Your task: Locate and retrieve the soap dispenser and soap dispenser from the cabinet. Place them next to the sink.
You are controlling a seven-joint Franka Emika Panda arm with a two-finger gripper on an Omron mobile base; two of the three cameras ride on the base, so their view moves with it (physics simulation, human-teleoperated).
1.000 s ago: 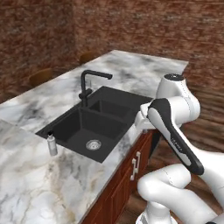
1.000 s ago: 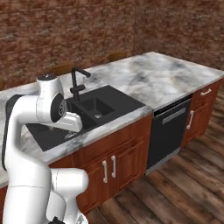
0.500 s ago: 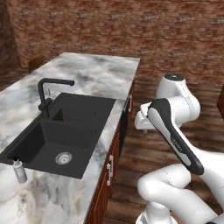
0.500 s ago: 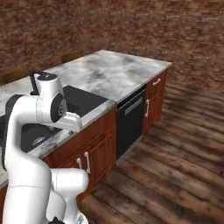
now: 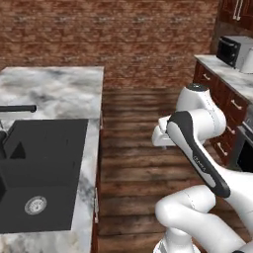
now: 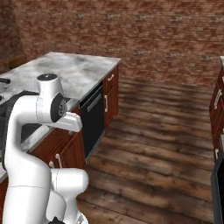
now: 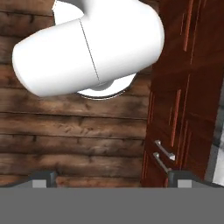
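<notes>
The matte black sink (image 5: 49,173) lies at the lower left of the left base view, with its silver drain (image 5: 35,204) and black faucet (image 5: 17,108), set in the marble counter (image 5: 54,86). My arm is folded close to the base, its hand beside the counter's edge and pointing down. In the hand view my gripper (image 7: 112,180) is open, with its fingertips (image 7: 43,177) wide apart and nothing between them, over the wooden floor. The soap dispensers are out of view.
Base cabinet doors with silver handles (image 7: 164,153) stand close on the hand's right. A dark dishwasher (image 6: 92,118) sits under the counter end. A second counter with a microwave (image 5: 234,49) runs along the right wall. Wooden floor (image 6: 166,131) lies between.
The whole picture has swung right as the base turned. The sink slid to the left edge, and the grey bottle beside it left the frame. The arm's pose and open gripper are unchanged.
</notes>
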